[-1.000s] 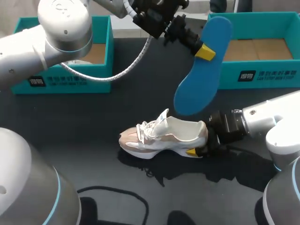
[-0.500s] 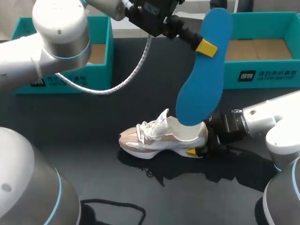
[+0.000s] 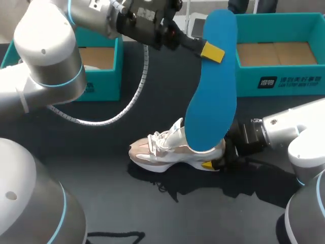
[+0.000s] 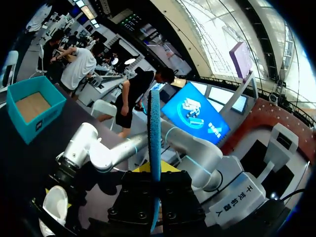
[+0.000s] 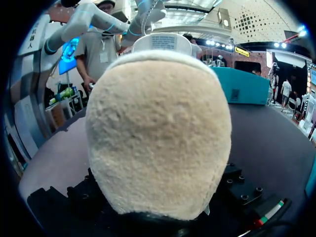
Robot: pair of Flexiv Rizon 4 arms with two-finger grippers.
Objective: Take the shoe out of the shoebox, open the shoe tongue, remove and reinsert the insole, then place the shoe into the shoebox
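The left tool (image 3: 213,51) hangs above the far middle of the table (image 3: 76,137), pinching the blue insole (image 3: 210,96) near its upper end. One yellow tip shows on the insole's face. In the left wrist view the insole (image 4: 154,123) runs edge-on between the two fingers of that tool (image 4: 154,170). It hangs nearly upright, and its lower end overlaps the shoe's collar from above; whether they touch I cannot tell.

The shoe (image 3: 175,150), white and beige, stands on its sole at the table's middle, toe toward the left edge. The right tool (image 3: 216,160) grips its heel, one yellow tip against the near side. In the right wrist view the fuzzy beige heel (image 5: 158,133) fills the picture. A white tongue tag (image 5: 162,42) bears print too small to read.

A teal left shoebox (image 3: 104,81) sits at the far left corner and a right shoebox (image 3: 254,51) at the far right. The right one has a black label with white print on its front wall.
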